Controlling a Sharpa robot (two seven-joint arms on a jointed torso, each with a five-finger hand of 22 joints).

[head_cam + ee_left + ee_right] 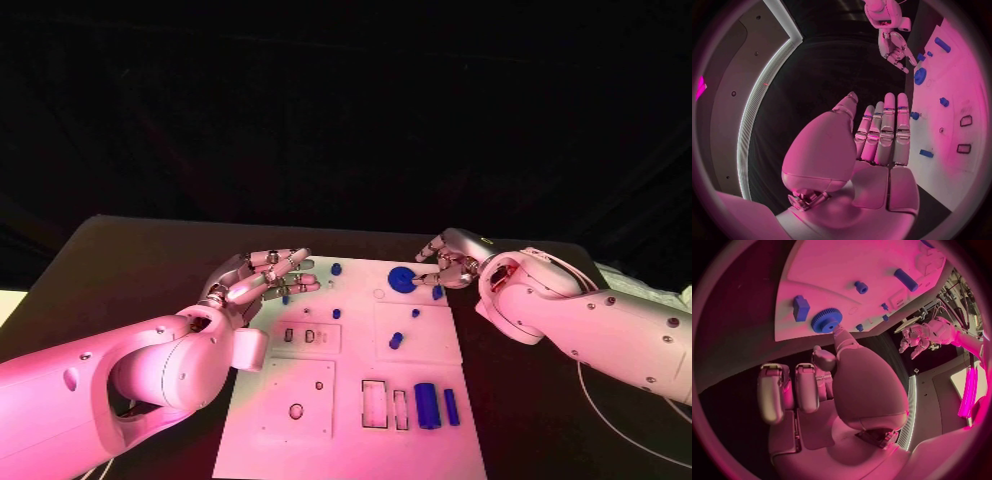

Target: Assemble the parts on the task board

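Head view has the left hand [268, 277] hovering empty with loosely spread fingers mid-frame over the board [346, 420], left wrist view shows those fingers straight, and right wrist view has the right hand [826, 370] fingertip just above the gear [826, 320], upper left, holding nothing.

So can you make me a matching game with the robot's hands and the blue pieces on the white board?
Things:
1. left hand
2. right hand
3. blue gear
4. long blue bar

Places or states:
A. lies flat near the board's near end, beside a thicker blue block
B. fingers straight and together, holding nothing, at the board's far left corner
C. round and toothed, sits at the far end of the task board
D. one fingertip reaches out above the gear

Pairs: 1-B, 2-D, 3-C, 4-A
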